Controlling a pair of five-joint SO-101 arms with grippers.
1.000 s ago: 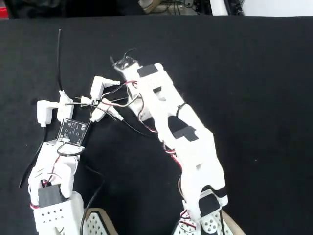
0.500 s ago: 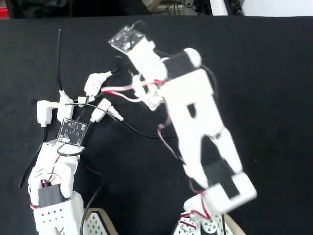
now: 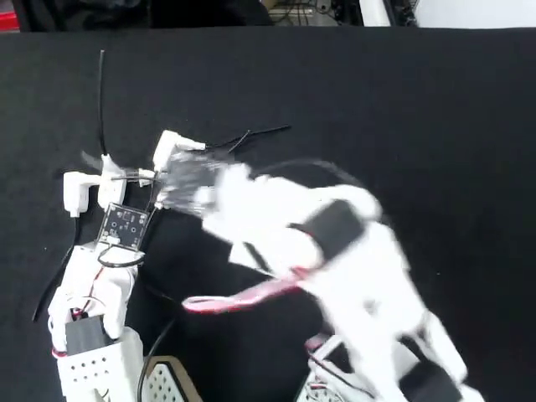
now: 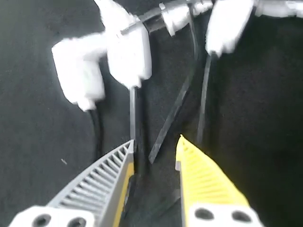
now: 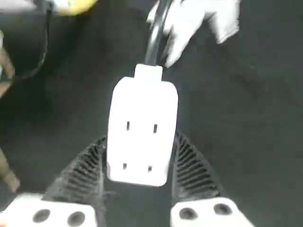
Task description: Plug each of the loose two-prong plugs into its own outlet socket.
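The right arm (image 3: 335, 251) has swung from the counter's (image 3: 402, 109) 12 o'clock side down toward the middle, and is blurred in the high view. The right gripper (image 5: 139, 142) has its jaws clenched on the sides of a white outlet socket (image 5: 142, 127). The left gripper (image 4: 156, 141), unmoved near 8 o'clock, keeps its jaws released over black cables (image 4: 175, 109), with white plugs (image 4: 128, 52) just ahead.

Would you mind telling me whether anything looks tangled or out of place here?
Yes: ahead of the open left gripper, the black cables cross one another among the white plugs, a loose tangle. The outlet block in the right gripper has both its sockets empty.
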